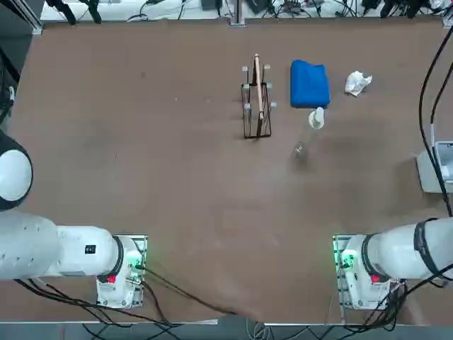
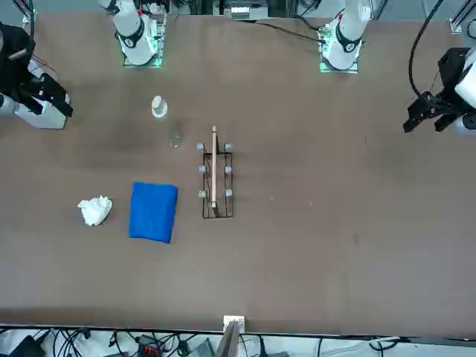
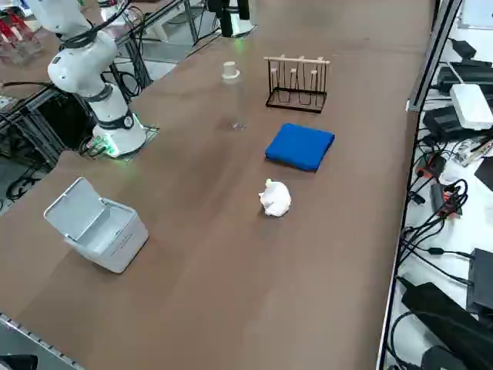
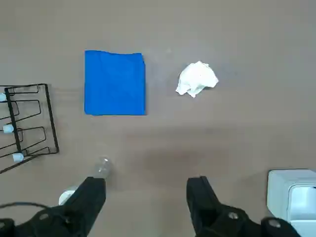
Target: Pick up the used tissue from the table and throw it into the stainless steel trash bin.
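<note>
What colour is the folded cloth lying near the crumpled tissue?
Plain blue; the cloth shows best in the right wrist view.

A white surface (image 3: 479,220) extends along one side of the work area — black cables (image 3: 420,239) and adapters (image 3: 439,312) overlie it. Metal framing (image 3: 433,55) separates the two areas.

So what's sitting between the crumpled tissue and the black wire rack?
The folded blue cloth lies between tissue and rack, as the top view shows.

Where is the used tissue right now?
In the top view, the used tissue lies on the table right of the folded blue cloth, toward the edge farthest from the arms' bases.
</note>
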Tool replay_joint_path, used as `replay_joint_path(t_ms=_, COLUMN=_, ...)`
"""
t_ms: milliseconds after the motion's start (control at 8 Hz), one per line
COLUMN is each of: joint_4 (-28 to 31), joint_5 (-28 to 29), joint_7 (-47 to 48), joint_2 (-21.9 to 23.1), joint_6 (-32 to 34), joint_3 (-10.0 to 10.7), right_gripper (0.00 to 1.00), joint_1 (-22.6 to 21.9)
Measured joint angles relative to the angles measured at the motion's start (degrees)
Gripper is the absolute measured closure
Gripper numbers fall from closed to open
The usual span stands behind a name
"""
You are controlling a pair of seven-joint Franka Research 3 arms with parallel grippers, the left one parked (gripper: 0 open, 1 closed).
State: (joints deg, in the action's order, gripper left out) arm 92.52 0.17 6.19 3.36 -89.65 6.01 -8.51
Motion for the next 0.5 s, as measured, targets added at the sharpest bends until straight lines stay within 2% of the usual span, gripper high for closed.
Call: replay_joint_path(t_ms=500, joint_4=-0.2, joint_5=0.0, joint_7=-0.4, joint_2=-0.3, joint_6=0.0, joint_3=0.0, right_gripper=0.0, joint_1=0.0)
